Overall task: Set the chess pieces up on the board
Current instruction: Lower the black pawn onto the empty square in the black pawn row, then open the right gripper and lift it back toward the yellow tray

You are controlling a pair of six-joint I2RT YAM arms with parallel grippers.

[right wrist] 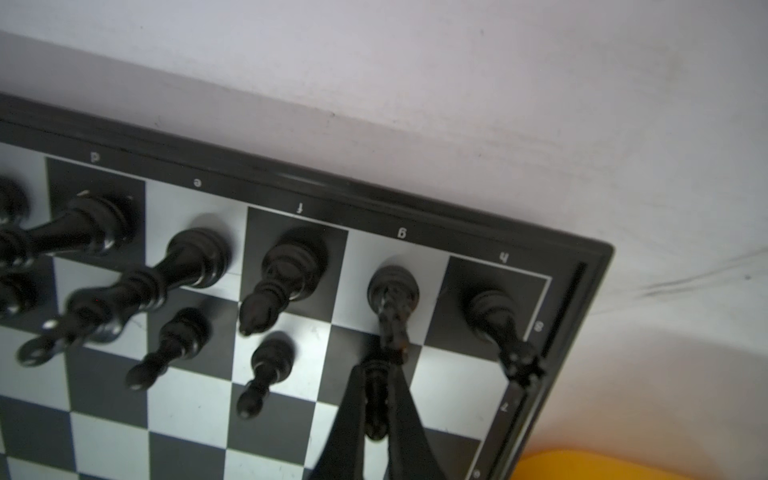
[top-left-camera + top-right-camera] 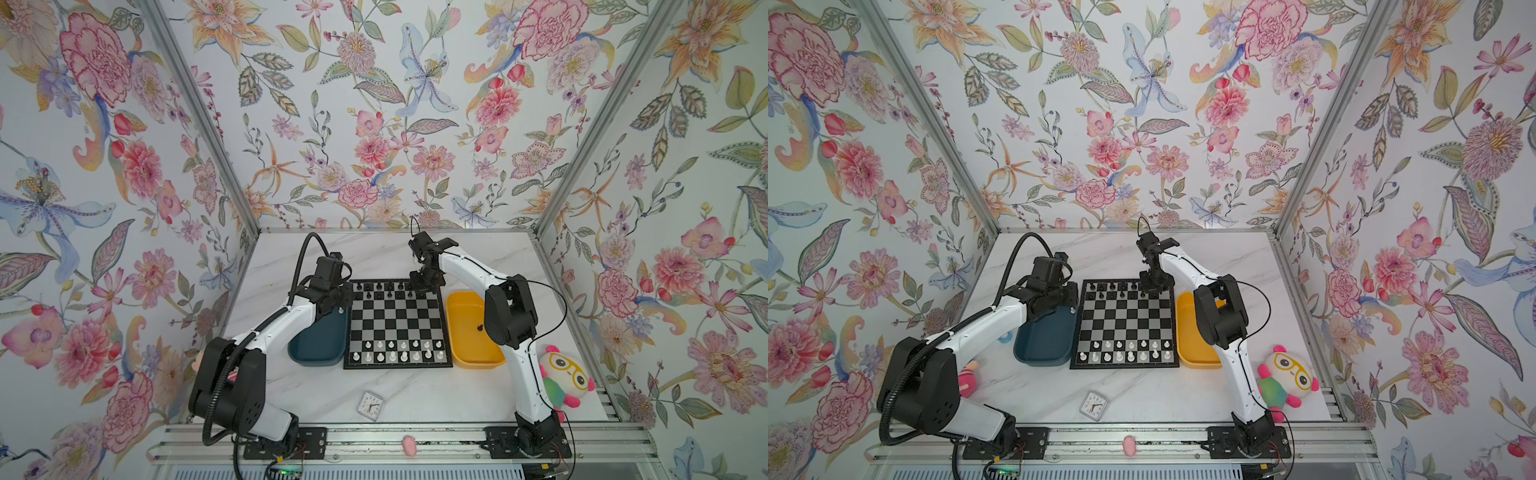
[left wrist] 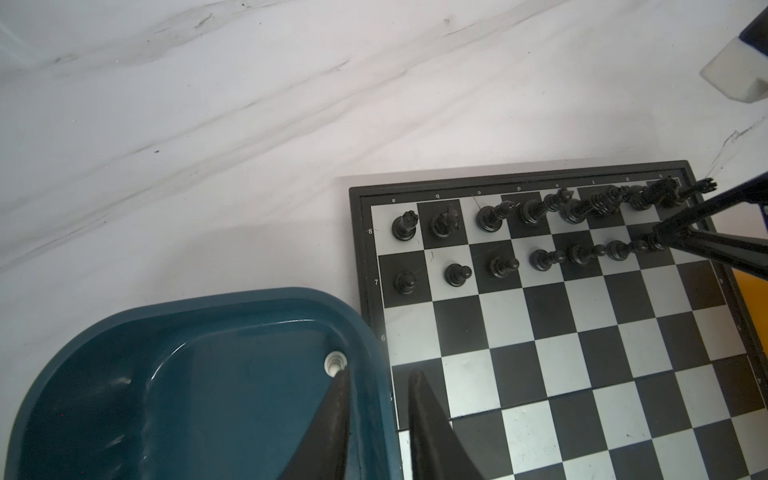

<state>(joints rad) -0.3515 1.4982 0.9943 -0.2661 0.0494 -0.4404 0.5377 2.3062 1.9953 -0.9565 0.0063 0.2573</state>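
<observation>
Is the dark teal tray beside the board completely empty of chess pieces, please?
No, one white piece sits inside the dark teal tray, close to its wall.

**Desk:** What fills the lower middle of the frame?

**Photographer:** The right gripper (image 1: 377, 370), its black fingers pinching a small black plastic pawn (image 1: 376, 399) over a dark square near the corner of the black-and-silver checked chessboard (image 1: 316, 178).

**Desk:** And around it?

**Photographer:** Black back-row pieces (image 1: 291, 266) line the lettered edge across mid-frame. Two more black pawns (image 1: 270, 365) stand at centre left, and a yellow tray rim (image 1: 623, 465) shows at lower right.
</observation>
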